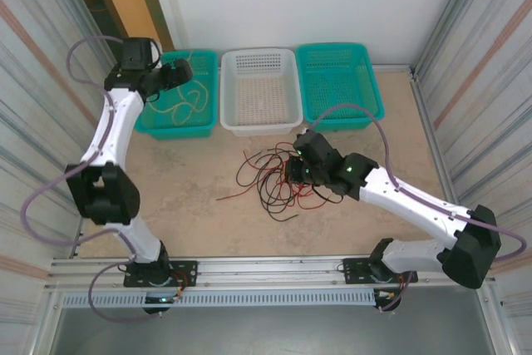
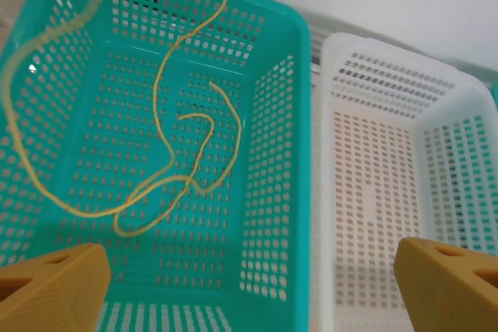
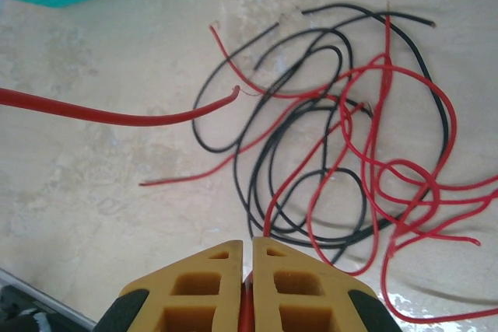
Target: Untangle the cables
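surface: beige speckled tabletop (image 1: 191, 172), bare but for baskets and wires; metal rail (image 1: 266, 272) along the near edge.
room: white back wall, ribbed metal panels on both sides, orange strip at top left.
baskets: three in a row at the far edge: left teal basket (image 1: 214, 97), white basket (image 1: 259, 126), right teal basket (image 1: 341, 122), sides touching or nearly so.
yellow cable (image 1: 187, 106): lying in loose loops inside the left teal basket, one end leaning up the far wall in the left wrist view.
tangle (image 1: 270, 180): red and black cables knotted mid-tabletop, just in front of the white basket, apart from it.
left pincer (image 1: 184, 71): over the left teal basket, spread wide, nothing between its fingers (image 2: 54, 289).
right pincer (image 3: 247, 248): at the right edge of the tangle, pressed together, pinching a red cable (image 3: 247, 312) low between the fingers.
cut off: tangle strands run off the right edge in the right wrist view; white basket cut at the right in the left wrist view.
hard to tell: a blurred red strand crosses close to the right wrist lens, cannot tell if it is the pinched one. Top view hides the right fingertips against the wires. Left loop of the yellow cable is out of focus.
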{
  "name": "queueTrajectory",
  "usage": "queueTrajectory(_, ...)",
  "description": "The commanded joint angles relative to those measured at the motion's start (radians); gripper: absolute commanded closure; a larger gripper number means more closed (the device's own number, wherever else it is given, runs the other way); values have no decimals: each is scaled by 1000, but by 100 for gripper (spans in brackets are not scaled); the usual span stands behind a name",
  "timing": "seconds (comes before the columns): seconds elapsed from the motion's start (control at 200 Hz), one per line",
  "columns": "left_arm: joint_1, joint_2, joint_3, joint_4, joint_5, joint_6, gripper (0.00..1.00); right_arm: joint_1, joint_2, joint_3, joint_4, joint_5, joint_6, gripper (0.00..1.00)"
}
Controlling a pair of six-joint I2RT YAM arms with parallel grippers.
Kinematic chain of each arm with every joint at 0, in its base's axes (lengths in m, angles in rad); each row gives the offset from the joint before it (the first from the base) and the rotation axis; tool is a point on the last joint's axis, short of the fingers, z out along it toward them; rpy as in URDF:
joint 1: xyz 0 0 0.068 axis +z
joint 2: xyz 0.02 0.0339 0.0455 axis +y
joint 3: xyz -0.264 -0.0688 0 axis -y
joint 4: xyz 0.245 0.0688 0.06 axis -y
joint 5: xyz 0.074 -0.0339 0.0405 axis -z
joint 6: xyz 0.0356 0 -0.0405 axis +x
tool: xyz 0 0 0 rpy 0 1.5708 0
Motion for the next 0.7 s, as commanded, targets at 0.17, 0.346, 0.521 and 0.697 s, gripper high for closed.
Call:
queueTrajectory(0.17,-180,-447,-327,127,-100,32,20,-9,-9,207,-95,15,-37,100)
queueTrajectory(0.346,-329,-550,-473,224,59,65,24,-22,-15,345,-127,4,-67,99)
queueTrajectory(0.521,-488,-617,-602,395,294,183,23,-42,-35,439,-127,-39,-71,98)
queueTrajectory(0.697,-584,-595,-658,523,414,198,24,-64,-71,472,-89,-104,-44,97)
